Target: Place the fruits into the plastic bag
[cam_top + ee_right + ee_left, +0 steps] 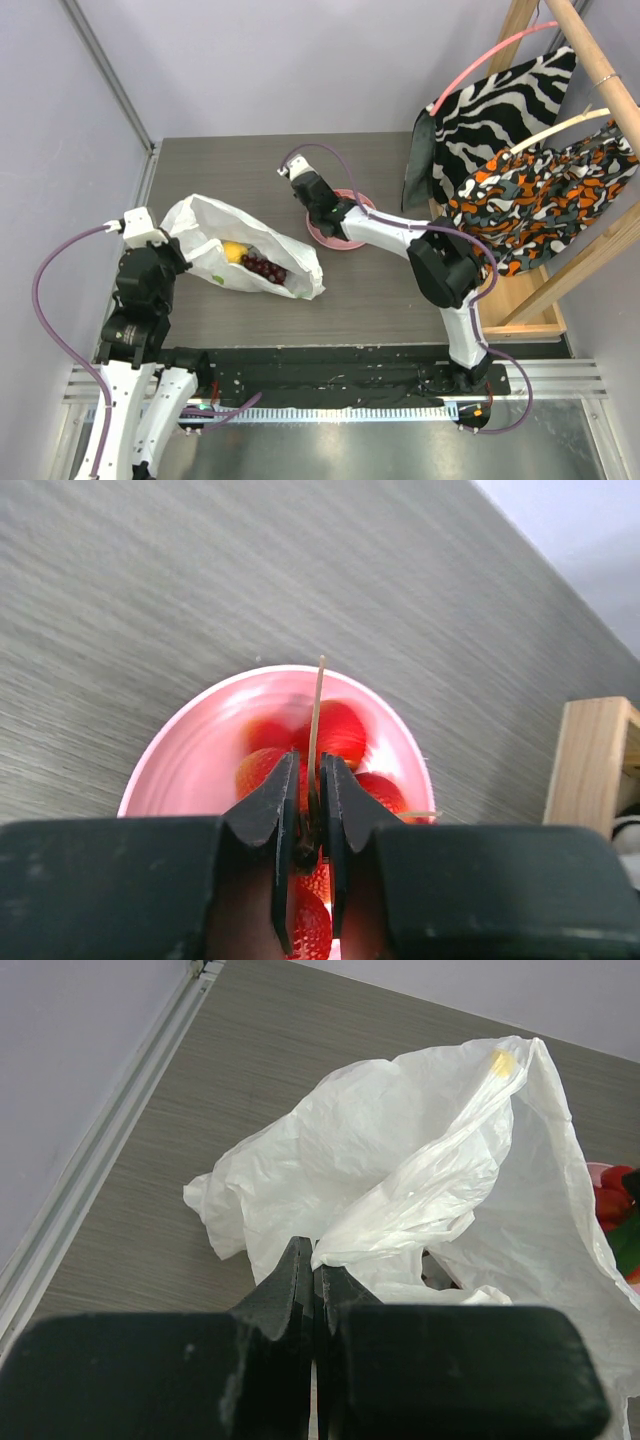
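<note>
Two grippers work, one near the pink plate (175, 745). The right gripper (310, 780) hangs over it, jaws narrowed to a slit around a red fruit's (340, 730) stem; grip unclear. The plastic bag (205, 225) lies lengthwise left of the plate, holding the lemon (233, 252) and grapes (265, 268). Its far end is pinched tight by the left gripper (313, 1265).

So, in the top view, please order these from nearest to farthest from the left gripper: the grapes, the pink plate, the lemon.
1. Lemon, inside the bag, nearest the left gripper.
2. Grapes, just right of the lemon, also in the bag.
3. Pink plate, beyond the bag, farthest right.
</note>
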Controlling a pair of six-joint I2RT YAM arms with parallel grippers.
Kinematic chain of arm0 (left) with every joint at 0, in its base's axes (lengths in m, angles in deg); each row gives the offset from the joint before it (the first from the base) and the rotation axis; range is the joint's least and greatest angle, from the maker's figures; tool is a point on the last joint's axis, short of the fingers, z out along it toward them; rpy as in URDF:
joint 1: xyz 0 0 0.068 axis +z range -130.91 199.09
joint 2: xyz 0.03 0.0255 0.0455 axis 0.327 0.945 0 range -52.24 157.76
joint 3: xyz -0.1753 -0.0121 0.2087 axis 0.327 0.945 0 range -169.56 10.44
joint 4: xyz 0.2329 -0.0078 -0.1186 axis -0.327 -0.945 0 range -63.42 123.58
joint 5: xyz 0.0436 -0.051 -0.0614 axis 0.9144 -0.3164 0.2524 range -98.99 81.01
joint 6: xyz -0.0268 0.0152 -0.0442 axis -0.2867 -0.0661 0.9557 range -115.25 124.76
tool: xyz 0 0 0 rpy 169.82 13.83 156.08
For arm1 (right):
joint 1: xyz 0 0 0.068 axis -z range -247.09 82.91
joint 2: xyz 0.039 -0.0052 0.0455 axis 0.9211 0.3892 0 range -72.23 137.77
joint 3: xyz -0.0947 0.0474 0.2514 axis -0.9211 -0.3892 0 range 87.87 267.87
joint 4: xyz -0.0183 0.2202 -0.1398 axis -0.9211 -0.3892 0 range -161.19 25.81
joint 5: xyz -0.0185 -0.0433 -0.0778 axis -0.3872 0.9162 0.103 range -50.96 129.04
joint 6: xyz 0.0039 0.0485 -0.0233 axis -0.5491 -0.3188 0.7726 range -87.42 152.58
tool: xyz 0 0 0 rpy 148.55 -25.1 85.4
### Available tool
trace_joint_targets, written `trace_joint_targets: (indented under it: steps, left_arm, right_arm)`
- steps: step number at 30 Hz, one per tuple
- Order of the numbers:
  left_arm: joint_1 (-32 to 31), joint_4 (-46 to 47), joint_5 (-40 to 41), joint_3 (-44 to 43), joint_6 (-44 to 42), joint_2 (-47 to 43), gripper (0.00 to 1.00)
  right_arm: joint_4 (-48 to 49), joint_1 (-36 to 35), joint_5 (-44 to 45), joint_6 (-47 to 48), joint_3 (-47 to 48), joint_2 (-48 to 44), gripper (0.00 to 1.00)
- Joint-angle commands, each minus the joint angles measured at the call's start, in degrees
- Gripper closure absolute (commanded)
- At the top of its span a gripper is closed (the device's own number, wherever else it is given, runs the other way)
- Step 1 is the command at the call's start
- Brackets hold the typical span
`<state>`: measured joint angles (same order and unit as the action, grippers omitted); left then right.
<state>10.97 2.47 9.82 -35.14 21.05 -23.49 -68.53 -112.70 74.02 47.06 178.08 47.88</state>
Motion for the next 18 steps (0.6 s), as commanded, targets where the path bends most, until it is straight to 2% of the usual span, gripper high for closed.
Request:
trace_joint_targets:
  steps: [1,12,18]
  left_arm:
    - [-0.1,1.2,-0.9,0.4,0.1,-0.7,1.0]
    - [-0.1,1.4,-1.5,0.5,0.2,-1.2,1.0]
    - [-0.1,1.4,-1.8,0.5,0.2,-1.4,1.0]
  right_arm:
    - [3.3,-0.2,0.5,-2.6,-1.4,-8.9,0.99]
    - [3.1,0.9,-3.9,-6.7,-6.0,-18.9,0.99]
    - [8.3,1.0,-12.4,-10.2,-12.5,-31.2,0.99]
